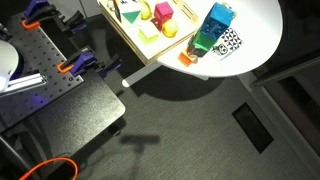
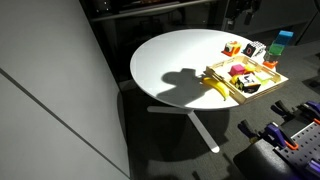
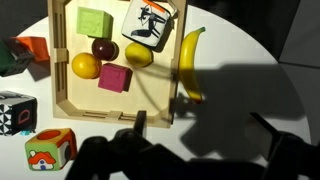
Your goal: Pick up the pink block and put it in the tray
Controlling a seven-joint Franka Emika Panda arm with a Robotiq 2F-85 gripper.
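The pink block point(image 3: 114, 78) lies inside the light wooden tray point(image 3: 110, 108), beside an orange ball and a dark red ball. It also shows in the tray in both exterior views point(image 1: 164, 12) point(image 2: 238, 70), where the tray point(image 1: 128, 38) point(image 2: 262, 88) sits on the round white table. In the wrist view my gripper point(image 3: 200, 125) is open and empty. Its dark fingers hover above the bare tabletop, just off the tray's near corner and below the banana. I can make out the gripper in the second exterior view.
A banana point(image 3: 190, 65) lies on the table against the tray's outer side. A green block, a picture cube and a lemon share the tray. Toy cubes point(image 3: 50, 148) point(image 3: 15, 112) and a blue-green tower point(image 1: 215, 25) stand beside the tray. A clamped black breadboard point(image 1: 40, 60) stands off the table.
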